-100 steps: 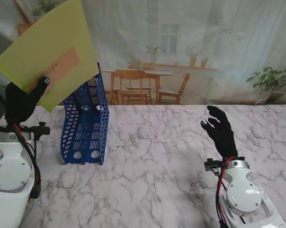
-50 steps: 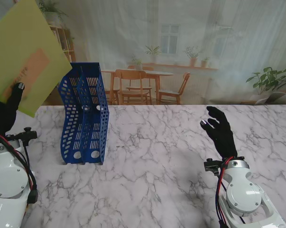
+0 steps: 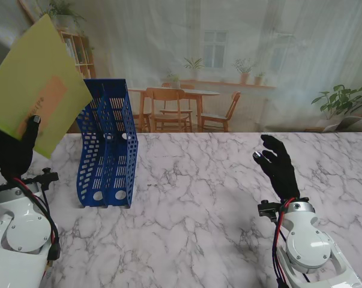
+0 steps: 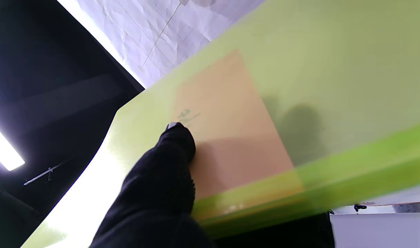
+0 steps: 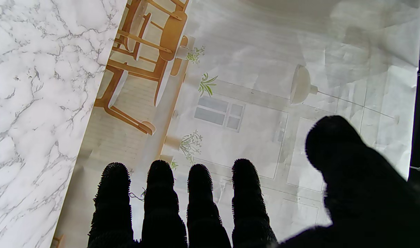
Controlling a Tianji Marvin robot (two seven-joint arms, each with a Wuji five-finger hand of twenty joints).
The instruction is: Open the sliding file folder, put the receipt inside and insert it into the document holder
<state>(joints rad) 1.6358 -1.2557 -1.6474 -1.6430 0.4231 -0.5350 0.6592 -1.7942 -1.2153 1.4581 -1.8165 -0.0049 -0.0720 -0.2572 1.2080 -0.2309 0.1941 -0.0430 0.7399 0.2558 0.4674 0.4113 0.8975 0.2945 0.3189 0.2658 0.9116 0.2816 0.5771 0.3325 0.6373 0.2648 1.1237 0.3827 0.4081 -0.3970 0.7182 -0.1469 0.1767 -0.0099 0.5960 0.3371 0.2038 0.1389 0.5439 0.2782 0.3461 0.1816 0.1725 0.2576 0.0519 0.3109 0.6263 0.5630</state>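
My left hand [image 3: 15,150] is shut on the yellow-green file folder [image 3: 39,84], raised high over the table's left edge and tilted. An orange receipt [image 3: 42,105] shows through the folder's sheet. The left wrist view shows my black thumb [image 4: 168,162] pressed on the folder [image 4: 334,69] beside the receipt [image 4: 227,127]. The blue perforated document holder [image 3: 108,150] stands upright on the table just right of the folder, and the folder's lower right edge overlaps its top in the stand view. My right hand [image 3: 278,165] is open at the right, fingers [image 5: 199,203] spread, holding nothing.
The marble table [image 3: 205,204] stretches between the holder and my right hand. A printed backdrop [image 3: 241,66] of a room with chairs hangs along the far edge.
My left hand first swung the folder out to the left, away from the holder, then brought it back right and slightly down toward the holder. My right hand has stayed still.
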